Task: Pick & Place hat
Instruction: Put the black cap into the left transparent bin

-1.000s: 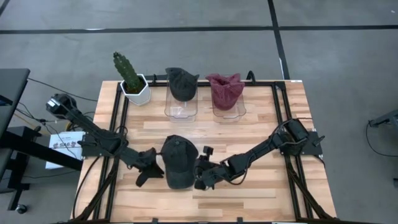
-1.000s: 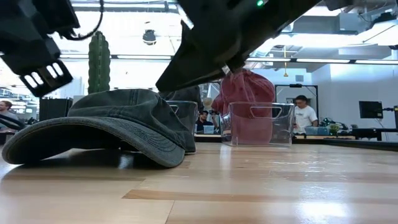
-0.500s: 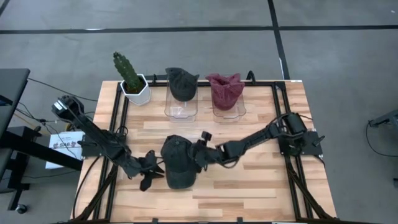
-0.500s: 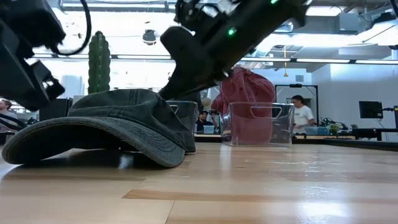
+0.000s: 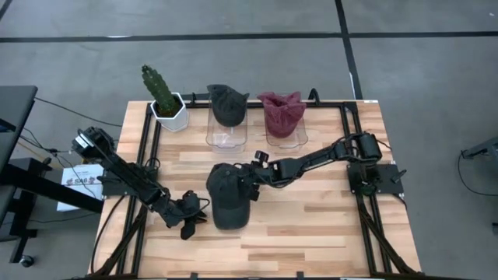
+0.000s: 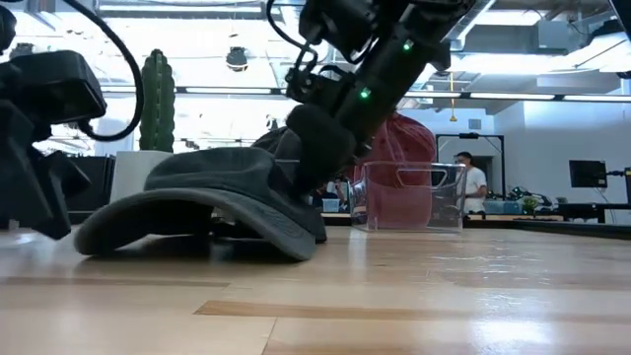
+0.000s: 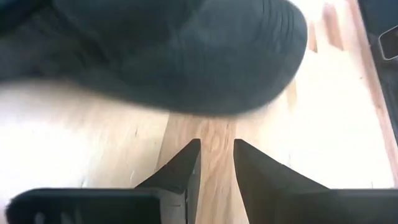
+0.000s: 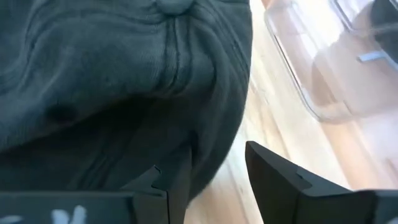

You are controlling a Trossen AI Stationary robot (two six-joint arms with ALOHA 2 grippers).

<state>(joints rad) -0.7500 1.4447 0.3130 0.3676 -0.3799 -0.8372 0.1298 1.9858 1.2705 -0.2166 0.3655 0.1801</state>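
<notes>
A dark charcoal, washed-denim baseball cap (image 5: 228, 196) lies crown-up on the wooden table, its curved brim pointing toward the near edge, its crown's right side dented.
</notes>
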